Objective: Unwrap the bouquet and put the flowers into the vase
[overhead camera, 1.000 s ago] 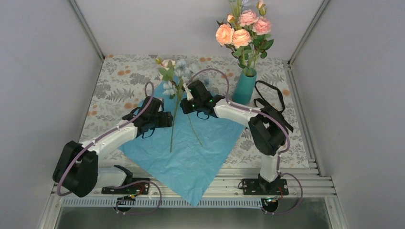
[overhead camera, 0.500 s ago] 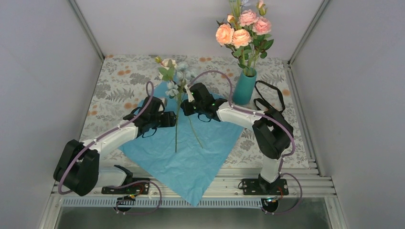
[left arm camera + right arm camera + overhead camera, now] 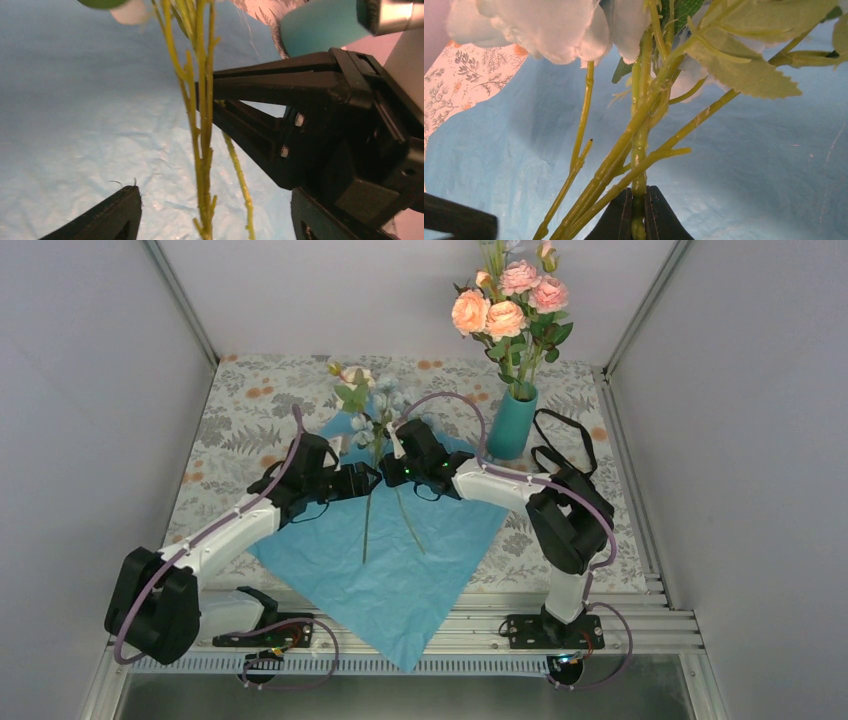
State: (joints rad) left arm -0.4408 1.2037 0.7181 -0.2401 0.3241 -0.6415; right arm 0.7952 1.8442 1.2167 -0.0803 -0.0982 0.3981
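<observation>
Holding the pale-blue flowers (image 3: 375,405) upright over the blue paper (image 3: 400,580), my right hand (image 3: 639,212) is pressed tight on their thin green stems (image 3: 640,150), high up where several run together. My left hand (image 3: 212,222) is spread wide, one finger either side of the same stems further down, touching nothing that I can see. The paper lies open on the table (image 3: 250,410). The teal vase (image 3: 512,425) stands just past the paper's far right corner, with pink and peach roses (image 3: 505,300) already in it. I judge these stems light and wiry, springy rather than stiff, and slick enough to swivel in a pinch, so the heads may swing. The blooms look like soft cloth and would crush. The best hold is on the bare bundled stems under the leaves, all stalks together, leaving the lower ends free for the vase's narrow mouth
</observation>
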